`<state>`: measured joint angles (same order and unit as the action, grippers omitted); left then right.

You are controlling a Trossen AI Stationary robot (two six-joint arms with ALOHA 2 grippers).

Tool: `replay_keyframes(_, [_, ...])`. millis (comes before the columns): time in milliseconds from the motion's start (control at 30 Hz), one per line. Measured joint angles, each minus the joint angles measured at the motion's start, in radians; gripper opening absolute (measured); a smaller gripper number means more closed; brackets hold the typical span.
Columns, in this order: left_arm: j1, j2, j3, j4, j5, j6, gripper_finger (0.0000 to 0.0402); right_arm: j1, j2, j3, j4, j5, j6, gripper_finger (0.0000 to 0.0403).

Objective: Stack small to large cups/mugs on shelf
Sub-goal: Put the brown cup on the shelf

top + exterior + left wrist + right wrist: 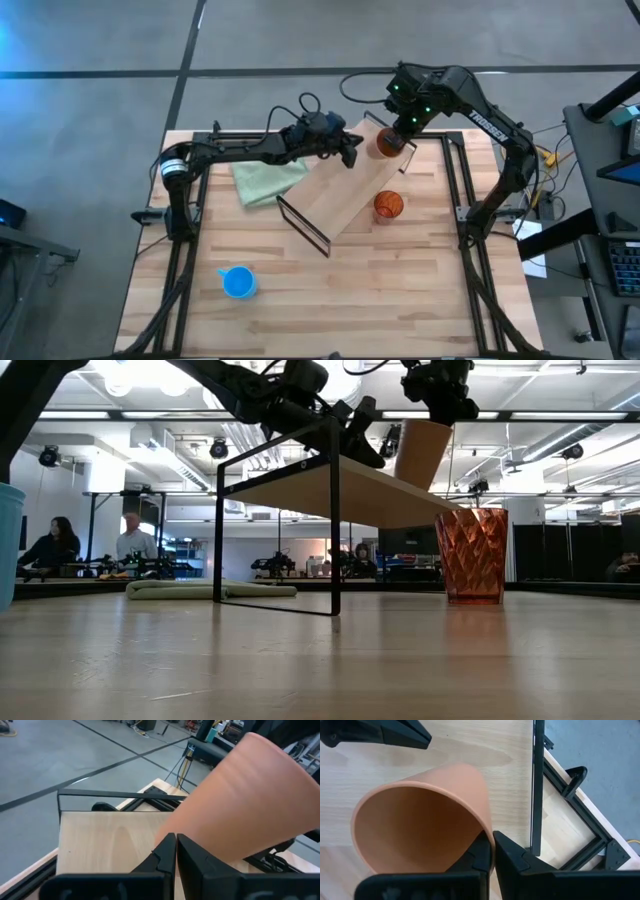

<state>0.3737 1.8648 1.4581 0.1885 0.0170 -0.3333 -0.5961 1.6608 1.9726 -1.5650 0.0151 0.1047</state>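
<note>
The orange-brown cup hangs tilted in my right gripper over the far end of the light-wood shelf. It also shows in the low view and fills the left wrist view. My left gripper is shut and hovers over the shelf just left of that cup, apart from it. The translucent red tumbler stands on its base on the table by the shelf's right edge. The blue cup stands near the table's front left. My right gripper pinches the orange-brown cup's wall at the rim, one finger inside the mouth and one outside. The fingers come from above, pointing down. The cup is tilted with its base toward the shelf board; whether the base touches the board I cannot tell.
A pale green cloth lies on the table at the shelf's left side, under my left arm. Black wire legs hold the shelf up. Bare wood table stretches toward the near edge. People sit in the room beyond the table.
</note>
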Motion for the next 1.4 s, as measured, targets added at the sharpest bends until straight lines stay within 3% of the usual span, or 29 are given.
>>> replay_keyframes(133, [0.0,0.0,-0.001,0.026,0.009,0.0,0.0,0.0,0.0,0.0,0.004,0.0,0.0,0.0009])
replay_keyframes(300, [0.0,0.001,-0.003,0.037,0.1,-0.001,0.0,0.0,0.0,0.0,0.009,-0.007,0.0,0.0009])
replay_keyframes(467, [-0.002,0.025,-0.002,0.048,0.107,-0.002,0.0,0.0,0.0,-0.001,0.013,-0.047,0.0,0.0009])
replay_keyframes(1167, [-0.003,0.097,0.013,0.109,0.134,-0.055,0.0,0.0,0.017,-0.003,0.033,-0.044,-0.015,0.0009])
replay_keyframes(1400, [-0.003,0.098,0.009,0.108,0.135,-0.055,0.0,0.0,0.046,-0.004,0.035,-0.047,-0.127,0.0009])
